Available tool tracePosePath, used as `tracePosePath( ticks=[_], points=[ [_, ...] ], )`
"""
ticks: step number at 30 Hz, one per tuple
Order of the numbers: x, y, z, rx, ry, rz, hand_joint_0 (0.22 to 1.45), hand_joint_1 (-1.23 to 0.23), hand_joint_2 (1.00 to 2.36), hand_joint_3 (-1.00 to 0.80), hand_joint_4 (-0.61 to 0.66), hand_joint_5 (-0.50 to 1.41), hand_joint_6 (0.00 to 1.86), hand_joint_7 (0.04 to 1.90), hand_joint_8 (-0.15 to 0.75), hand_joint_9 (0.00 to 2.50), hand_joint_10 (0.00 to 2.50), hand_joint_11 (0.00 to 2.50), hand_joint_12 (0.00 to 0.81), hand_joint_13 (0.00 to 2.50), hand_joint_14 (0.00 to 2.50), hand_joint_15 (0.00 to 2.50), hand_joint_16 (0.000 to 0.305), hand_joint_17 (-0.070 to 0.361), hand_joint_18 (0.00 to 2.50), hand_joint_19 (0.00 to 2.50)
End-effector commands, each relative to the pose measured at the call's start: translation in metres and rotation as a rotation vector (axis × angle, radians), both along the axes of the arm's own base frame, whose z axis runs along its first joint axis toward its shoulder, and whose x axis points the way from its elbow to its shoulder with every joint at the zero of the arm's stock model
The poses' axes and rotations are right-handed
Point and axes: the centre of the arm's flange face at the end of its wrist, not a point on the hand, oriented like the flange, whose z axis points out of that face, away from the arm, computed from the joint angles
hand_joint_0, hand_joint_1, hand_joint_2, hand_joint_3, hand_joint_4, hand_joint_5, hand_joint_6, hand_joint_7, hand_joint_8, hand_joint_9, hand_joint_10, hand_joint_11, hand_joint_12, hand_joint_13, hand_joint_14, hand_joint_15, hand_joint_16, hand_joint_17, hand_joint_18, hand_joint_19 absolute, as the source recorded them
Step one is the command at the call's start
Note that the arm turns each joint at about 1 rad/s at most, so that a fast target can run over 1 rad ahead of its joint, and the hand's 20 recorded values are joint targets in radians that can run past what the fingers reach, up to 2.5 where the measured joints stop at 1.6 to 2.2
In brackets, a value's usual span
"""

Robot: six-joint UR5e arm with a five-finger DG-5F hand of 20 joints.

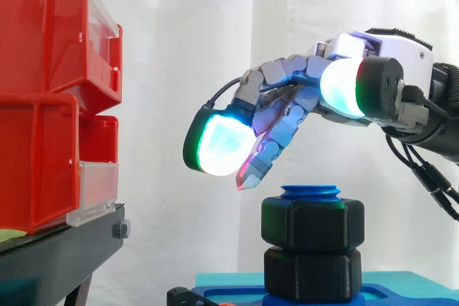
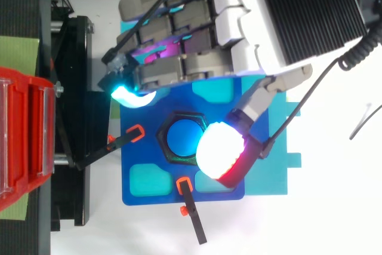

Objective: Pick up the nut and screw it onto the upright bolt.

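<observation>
The red bins [image 1: 50,105] are stacked on a black stand [image 1: 61,252] at the left. The hand [image 1: 301,80] hangs over a blue plate [image 2: 156,198], its fingers slack and spread apart, holding nothing, with the tips just above the nut [image 1: 312,223] and not touching it. The nut sits threaded on the upright bolt [image 1: 310,192], above a second black nut [image 1: 312,274], with the bolt's blue top showing above it.
</observation>
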Motion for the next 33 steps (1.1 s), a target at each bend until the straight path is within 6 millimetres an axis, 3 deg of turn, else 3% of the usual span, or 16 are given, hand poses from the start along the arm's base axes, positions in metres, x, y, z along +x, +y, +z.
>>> tracePosePath(
  ticks=[1,7,12,21,33],
  points=[
    [0.001,0.007,0.000,0.003,0.003,0.000,0.52,-0.10,1.00,-0.50,0.23,-0.08,0.50,0.74,0.231,1.03,0.00,0.00,0.238,0.70,0.00,0.00,0.031,0.069,0.47,0.18],
    [0.002,0.020,-0.015,0.010,0.023,0.001,0.52,-0.10,1.00,-0.50,0.24,-0.08,0.50,0.75,0.234,1.01,0.00,0.00,0.245,0.67,0.00,0.00,0.031,0.070,0.45,0.18],
    [0.000,0.022,-0.022,0.020,0.034,-0.001,0.52,-0.10,1.00,-0.50,0.25,-0.06,0.50,0.86,0.243,1.01,0.00,0.00,0.246,0.67,0.00,0.00,0.031,0.069,0.45,0.18],
    [-0.006,0.022,-0.036,0.022,0.063,-0.009,0.52,-0.13,1.00,-0.50,0.27,-0.05,0.50,0.90,0.248,1.01,0.00,0.00,0.248,0.67,0.00,0.00,0.031,0.069,0.45,0.18],
    [-0.007,0.018,-0.037,0.023,0.054,-0.016,0.53,-0.14,1.00,-0.50,0.19,-0.01,0.51,1.25,0.259,1.03,0.00,0.00,0.247,0.69,0.00,0.00,0.030,0.066,0.46,0.18]
  ],
)
